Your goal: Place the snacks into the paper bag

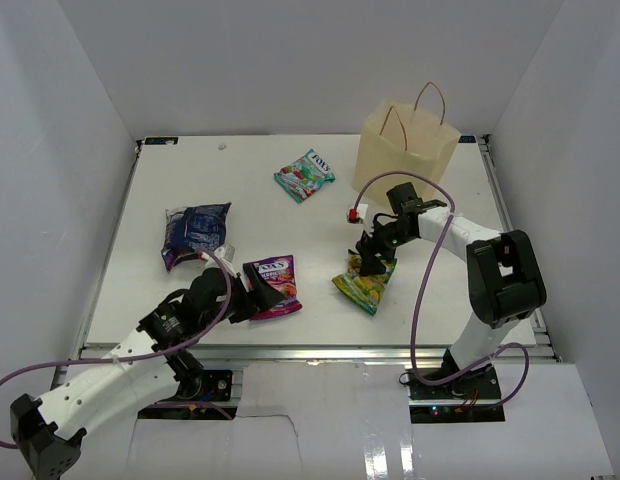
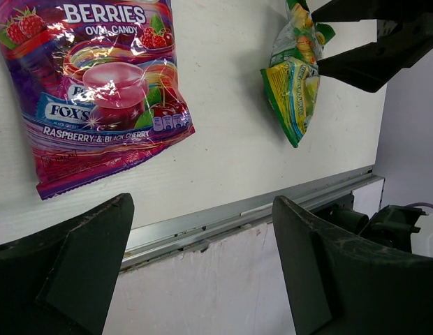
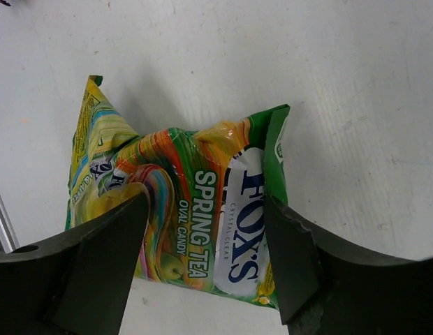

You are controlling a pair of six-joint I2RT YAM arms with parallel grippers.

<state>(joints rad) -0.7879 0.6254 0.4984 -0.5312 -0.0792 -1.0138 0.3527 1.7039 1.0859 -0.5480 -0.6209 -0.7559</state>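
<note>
Right claw (image 3: 206, 202) astride green-yellow packet (image 3: 223, 164), grip unclear, its long axis running near-to-far

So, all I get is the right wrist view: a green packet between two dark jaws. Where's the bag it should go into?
Observer: The paper bag stands upright at the far right corner of the table, beyond the right arm.
Visitor: Are there other snacks lying out?
Observer: Yes, a purple packet, a dark blue packet and a teal packet lie on the table, all outside the bag.
Visitor: And the other arm?
Observer: The left jaws stand wide open next to the purple packet, holding nothing.
</note>
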